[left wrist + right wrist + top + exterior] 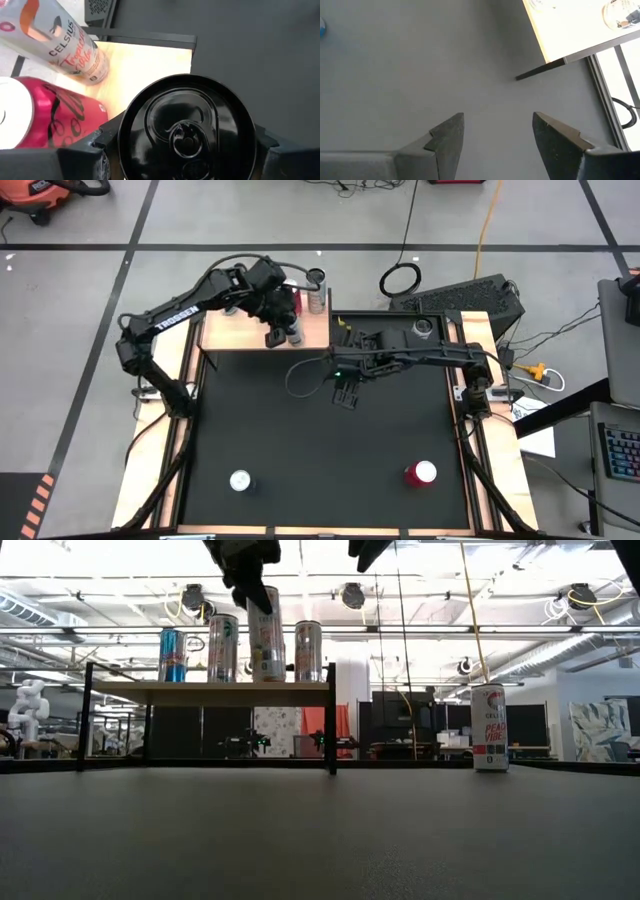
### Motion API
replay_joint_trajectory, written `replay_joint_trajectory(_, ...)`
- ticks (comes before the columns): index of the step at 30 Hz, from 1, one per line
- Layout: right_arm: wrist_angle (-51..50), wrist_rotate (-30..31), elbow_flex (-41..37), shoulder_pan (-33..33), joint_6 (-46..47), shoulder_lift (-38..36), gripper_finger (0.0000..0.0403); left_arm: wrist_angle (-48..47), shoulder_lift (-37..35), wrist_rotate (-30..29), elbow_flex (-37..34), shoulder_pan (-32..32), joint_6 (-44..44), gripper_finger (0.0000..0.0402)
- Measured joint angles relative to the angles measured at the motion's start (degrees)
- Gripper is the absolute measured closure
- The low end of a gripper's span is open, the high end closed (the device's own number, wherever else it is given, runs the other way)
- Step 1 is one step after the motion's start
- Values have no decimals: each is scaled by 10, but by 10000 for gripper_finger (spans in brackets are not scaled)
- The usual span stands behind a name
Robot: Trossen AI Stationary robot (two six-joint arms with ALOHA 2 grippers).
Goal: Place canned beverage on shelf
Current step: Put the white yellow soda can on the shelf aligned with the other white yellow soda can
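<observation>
Holding a black-topped can (187, 131) over the shelf (145, 65) in my left gripper (284, 335), right gripper (497, 137) empty and apart, I risk bumping the neighbouring Celsius can (55, 42).

The left gripper (283, 330) reaches over the shelf (240, 330) at the table's far edge, apparently closed around a can. The right gripper (345, 395) hangs over the black mat. Near the front sit a silver-topped can (240, 480) and a red can (420, 473).
</observation>
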Motion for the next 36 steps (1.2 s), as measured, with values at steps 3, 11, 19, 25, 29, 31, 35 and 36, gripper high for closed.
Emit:
replay_joint_trajectory(3,0,0,0,0,0,0,186,9,8,1,2,1,6,148)
replay_joint_trajectory(11,-1,0,0,0,-1,0,186,20,11,0,10,4,41,148)
replay_joint_trajectory(19,-2,0,0,0,-2,0,186,20,10,-3,35,6,42,148)
replay_joint_trajectory(25,-2,0,0,0,-1,0,186,22,10,-4,36,9,38,148)
replay_joint_trajectory(29,-2,0,0,0,-1,0,186,40,10,-3,36,10,31,143)
replay_joint_trajectory(31,-2,0,0,0,-1,0,186,46,10,-2,36,10,31,140)
replay_joint_trajectory(35,-2,0,0,0,-1,0,186,46,10,-2,36,10,32,131)
replay_joint_trajectory(36,-2,0,0,0,-1,0,186,44,10,-2,36,10,32,129)
